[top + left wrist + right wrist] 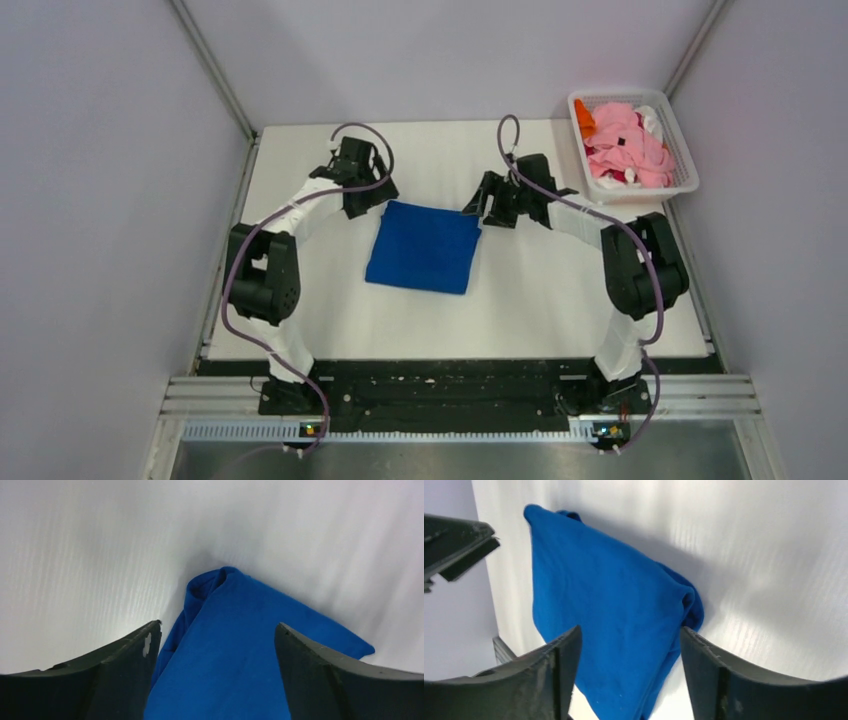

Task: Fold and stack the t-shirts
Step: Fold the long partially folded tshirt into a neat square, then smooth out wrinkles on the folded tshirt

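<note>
The royal blue t-shirt [424,247] lies folded into a neat rectangle in the middle of the table, its print hidden. My left gripper [366,205] hovers open over the shirt's far left corner; in the left wrist view the blue cloth [235,645] shows between its spread fingers [120,670]. My right gripper [478,212] hovers open over the far right corner; the shirt [609,615] lies between its fingers [719,675]. Neither holds anything. The pink t-shirt [627,145], with orange [585,121], white and red cloth, is bunched in the basket.
A white plastic lattice basket [690,172] stands at the table's far right corner. The white table [540,300] is walled by grey panels on the left, right and back. A black rail runs along the near edge by the arm bases.
</note>
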Motion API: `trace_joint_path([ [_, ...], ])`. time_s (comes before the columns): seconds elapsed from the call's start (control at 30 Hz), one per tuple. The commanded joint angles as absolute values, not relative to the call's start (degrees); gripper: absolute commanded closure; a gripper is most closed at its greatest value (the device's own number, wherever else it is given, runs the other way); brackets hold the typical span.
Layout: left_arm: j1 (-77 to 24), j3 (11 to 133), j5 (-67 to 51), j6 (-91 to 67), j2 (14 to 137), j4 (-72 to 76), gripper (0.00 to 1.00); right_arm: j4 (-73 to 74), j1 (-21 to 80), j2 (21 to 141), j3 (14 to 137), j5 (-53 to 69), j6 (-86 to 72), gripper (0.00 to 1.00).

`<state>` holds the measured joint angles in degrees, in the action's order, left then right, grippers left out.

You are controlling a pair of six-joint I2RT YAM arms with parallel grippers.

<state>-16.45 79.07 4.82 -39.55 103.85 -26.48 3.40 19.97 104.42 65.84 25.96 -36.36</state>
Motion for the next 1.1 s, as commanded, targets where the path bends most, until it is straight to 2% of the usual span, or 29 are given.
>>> trace_joint_path([
  [0.0, -16.0, 82.5, 2.3, -38.3, 102.7, -28.3, 0.1, 6.8, 19.1, 103.2, 69.6, 21.4, -34.7, 0.16],
  [0.03, -16.0, 82.1, 1.9, -38.4, 101.9, -28.2, 0.09, 7.6, 19.0, 102.3, 69.6, 20.9, -34.4, 0.06],
  [0.1, -16.0, 80.6, 1.0, -38.5, 99.7, -28.1, 0.09, 9.2, 19.1, 100.5, 69.2, 21.0, -33.3, 0.01],
  [0.3, -16.2, 70.0, -10.3, -38.2, 90.5, -22.6, 0.05, 8.8, 22.1, 90.2, 62.0, 20.3, -33.1, 0.01],
  [0.43, -16.3, 63.2, -17.8, -39.2, 87.6, -17.0, 0.04, -4.1, 27.7, 83.7, 54.1, 28.6, -36.1, 0.01],
  [0.57, -16.3, 60.9, -21.8, -40.6, 90.0, -13.8, 0.03, -21.5, 33.2, 85.2, 47.2, 38.6, -44.9, 0.01],
  [0.67, -16.2, 59.8, -24.8, -41.4, 92.8, -10.8, 0.03, -27.2, 36.0, 89.5, 45.4, 39.4, -47.8, 0.01],
  [0.8, -16.2, 58.5, -23.9, -41.5, 96.1, -9.4, 0.03, -31.0, 36.2, 93.7, 40.8, 38.2, -50.1, 0.01],
  [1.07, -16.1, 57.6, -16.8, -40.0, 99.5, -13.5, 0.03, -23.6, 34.6, 93.9, 33.0, 29.0, -46.2, 0.01],
])
